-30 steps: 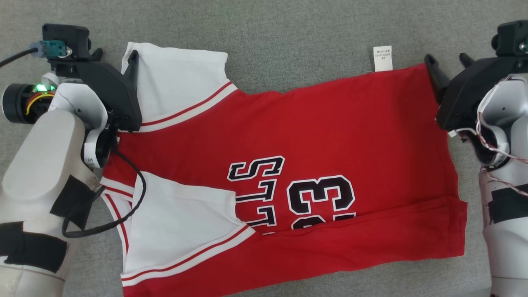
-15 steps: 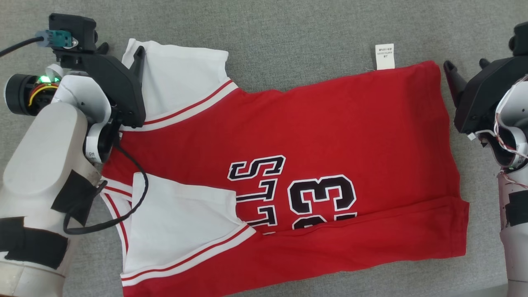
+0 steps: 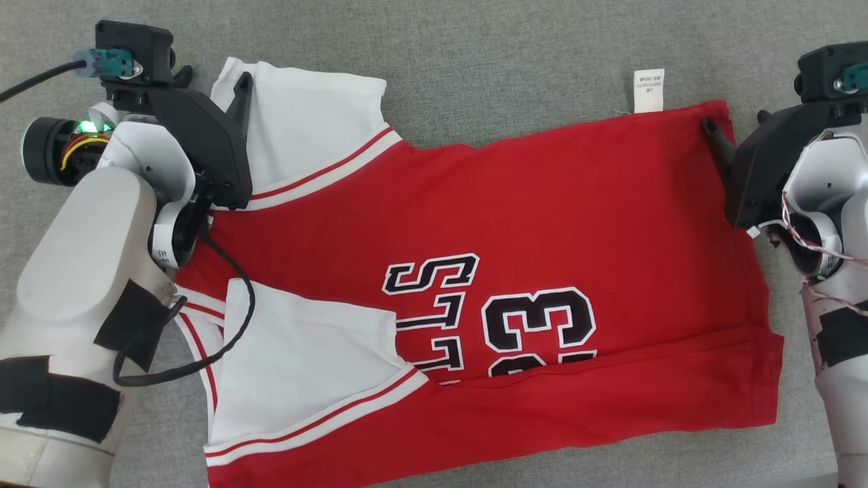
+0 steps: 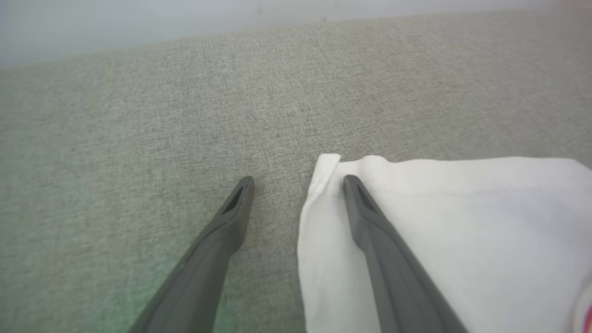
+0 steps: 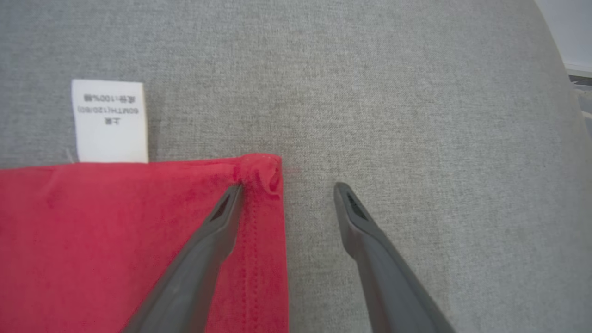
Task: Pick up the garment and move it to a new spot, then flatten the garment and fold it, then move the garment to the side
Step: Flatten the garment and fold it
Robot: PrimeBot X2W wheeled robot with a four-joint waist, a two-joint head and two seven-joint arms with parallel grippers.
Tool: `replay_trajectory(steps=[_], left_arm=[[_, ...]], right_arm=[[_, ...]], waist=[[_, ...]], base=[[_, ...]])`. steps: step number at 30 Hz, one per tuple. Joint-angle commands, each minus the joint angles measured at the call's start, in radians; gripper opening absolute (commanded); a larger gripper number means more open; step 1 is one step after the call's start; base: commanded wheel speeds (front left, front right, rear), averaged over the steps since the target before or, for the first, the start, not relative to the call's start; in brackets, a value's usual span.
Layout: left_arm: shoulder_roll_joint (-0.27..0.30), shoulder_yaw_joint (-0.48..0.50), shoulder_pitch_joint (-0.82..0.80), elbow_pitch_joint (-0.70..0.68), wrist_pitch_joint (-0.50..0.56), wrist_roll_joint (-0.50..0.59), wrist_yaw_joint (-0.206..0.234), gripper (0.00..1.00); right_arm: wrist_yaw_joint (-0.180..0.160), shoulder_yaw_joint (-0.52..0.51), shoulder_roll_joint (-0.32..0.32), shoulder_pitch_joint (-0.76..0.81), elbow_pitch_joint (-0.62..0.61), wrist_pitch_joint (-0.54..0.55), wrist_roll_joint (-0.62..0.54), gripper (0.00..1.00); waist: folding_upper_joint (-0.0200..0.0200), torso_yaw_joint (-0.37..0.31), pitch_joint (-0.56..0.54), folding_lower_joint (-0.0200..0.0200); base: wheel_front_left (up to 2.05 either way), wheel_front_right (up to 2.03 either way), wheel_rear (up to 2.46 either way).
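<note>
While the garment (image 3: 542, 224) lies across the grey cushion (image 3: 475, 54), long axis left to right, its white sleeve corner (image 4: 326, 162) sits between the left gripper's (image 4: 298, 180) wide, empty jaws; the right gripper (image 5: 289, 186), equally open and empty, straddles the red hem corner (image 5: 263, 171).

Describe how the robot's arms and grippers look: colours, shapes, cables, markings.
Both arms are pale grey-white with black tape patches. The left gripper and right gripper are black wedges with two long tapering fingers. The left arm carries a looping black cable and a green light; the right arm has red and white wires.
</note>
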Motion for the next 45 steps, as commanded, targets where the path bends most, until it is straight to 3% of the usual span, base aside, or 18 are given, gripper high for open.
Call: replay_trajectory(steps=[1,4,5,6,7,8,9,10,11,12,13,21,32,38,45], left_arm=[[0.001,-0.013,0.033,0.021,0.017,-0.014,-0.001,1.0],[0.004,-0.014,0.036,0.025,0.032,-0.02,-0.005,1.0],[0.005,-0.014,0.037,0.024,0.033,-0.024,-0.005,0.95],[0.005,-0.015,0.039,0.024,0.036,-0.024,-0.006,0.74],[0.005,-0.016,0.042,0.024,0.04,-0.024,-0.008,0.43],[0.005,-0.017,0.046,0.023,0.041,-0.026,-0.008,0.3],[0.005,-0.017,0.046,0.023,0.041,-0.026,-0.008,0.3],[0.003,-0.018,0.048,0.021,0.04,-0.025,-0.009,0.0],[0.002,-0.019,0.05,0.021,0.037,-0.027,-0.009,0.0],[0.003,-0.019,0.051,0.023,0.03,-0.023,-0.001,0.0],[0.003,-0.018,0.051,0.024,0.019,-0.018,0.005,0.0],[0.007,0.0,0.029,0.001,-0.121,0.001,0.025,0.0],[-0.017,-0.002,0.054,-0.043,-0.327,-0.023,-0.061,0.0],[-0.026,-0.011,0.158,-0.122,-0.412,-0.039,-0.076,0.0],[-0.034,-0.007,0.346,-0.274,-0.529,-0.047,-0.045,0.0]], right_arm=[[-0.002,0.009,-0.006,-0.012,0.018,-0.001,0.002,1.0],[-0.002,0.028,-0.009,-0.02,0.044,0.001,0.009,1.0],[-0.002,0.034,-0.008,-0.023,0.049,0.0,0.013,1.0],[-0.002,0.04,-0.008,-0.025,0.055,-0.001,0.016,1.0],[-0.002,0.046,-0.008,-0.025,0.06,0.0,0.018,1.0],[-0.002,0.051,-0.008,-0.026,0.066,0.001,0.022,0.73],[-0.002,0.051,-0.008,-0.026,0.066,0.001,0.022,0.73],[-0.002,0.057,-0.01,-0.029,0.069,-0.003,0.022,0.45],[-0.002,0.061,-0.012,-0.031,0.072,-0.005,0.023,0.34],[-0.002,0.065,-0.015,-0.033,0.076,-0.01,0.027,0.04],[-0.002,0.071,-0.016,-0.035,0.078,-0.014,0.029,0.0],[-0.002,0.079,-0.031,-0.049,0.085,-0.089,0.035,0.0],[-0.002,0.048,-0.022,-0.027,0.109,-0.206,0.015,0.0],[-0.002,0.031,-0.039,0.046,0.096,-0.248,0.018,0.0],[-0.002,-0.017,-0.057,0.162,0.054,-0.293,0.023,0.0]], waist=[[-0.0001,0.003,0.003,0.0001],[-0.0001,0.005,0.005,0.0001],[-0.0001,0.006,0.005,0.0001],[-0.0001,0.006,0.006,0.0001],[-0.0001,0.006,0.006,0.0001],[-0.0001,0.007,0.005,0.0001],[-0.0001,0.007,0.005,0.0001],[-0.0001,0.007,0.005,0.0001],[-0.0001,0.007,0.005,0.0001],[-0.0001,0.007,0.005,0.0001],[-0.0001,0.006,0.005,0.0001],[-0.0001,0.004,-0.004,0.0001],[-0.0001,0.024,-0.054,0.0001],[-0.0001,0.057,-0.108,0.0001],[-0.0001,0.098,-0.18,0.0001]], base=[[0.0,0.0,0.0],[0.0,0.0,0.0],[0.0,0.0,0.0],[0.0,0.0,0.0],[0.0,0.0,0.0],[0.0,0.0,0.0],[0.0,0.0,0.0],[0.0,0.0,0.0],[0.0,0.0,0.0],[0.0,0.0,0.0],[0.0,0.0,0.0],[0.0,0.0,0.0],[0.0,0.0,0.0],[0.0,0.0,0.0],[0.0,0.0,0.0]])
